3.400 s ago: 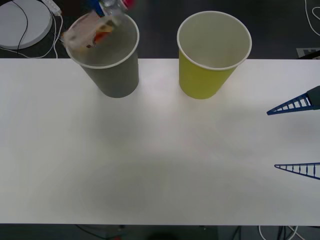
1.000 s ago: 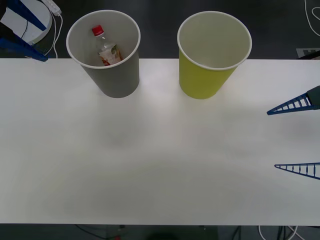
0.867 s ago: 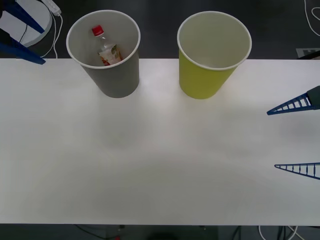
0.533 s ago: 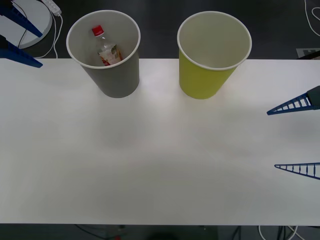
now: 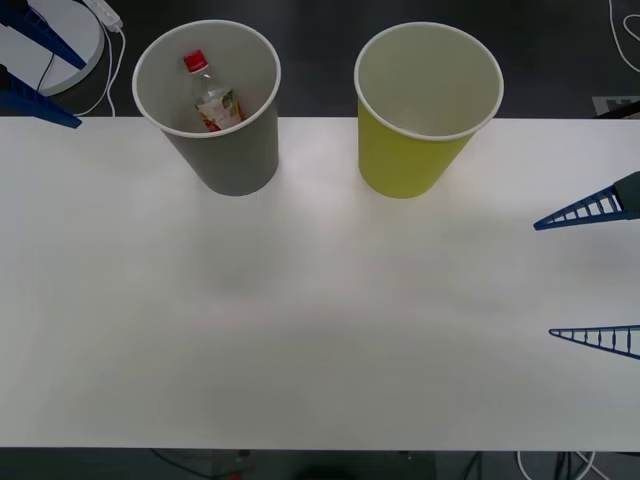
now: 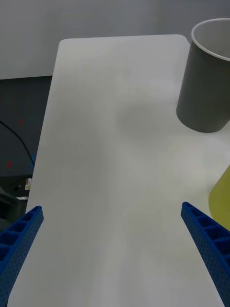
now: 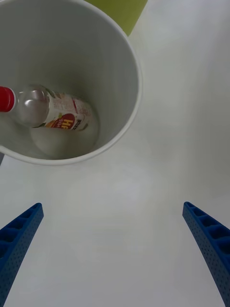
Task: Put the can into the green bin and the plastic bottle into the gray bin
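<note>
The plastic bottle [image 5: 211,96] lies tilted inside the gray bin [image 5: 236,160], red cap up; in the left wrist view the plastic bottle [image 7: 53,113] rests against the white inner wall of the gray bin [image 7: 130,72]. The green bin [image 5: 410,160] stands upright to its right. The can is out of view. My left gripper [image 5: 80,94] hovers open and holds nothing, left of the gray bin by the table's far edge. My right gripper [image 5: 543,280] stays open at the table's right side, well apart from both bins.
The white table [image 5: 320,320] stretches wide in front of the bins. A round white disc [image 5: 40,60] with cables lies on the dark floor beyond the far left corner. The right wrist view takes in the gray bin [image 6: 203,86] and a sliver of the green bin [image 6: 222,196].
The bottle, earlier dropping at the gray bin's rim, now rests inside it. My left gripper has pulled away to the left and stands open. The right arm has not moved.
</note>
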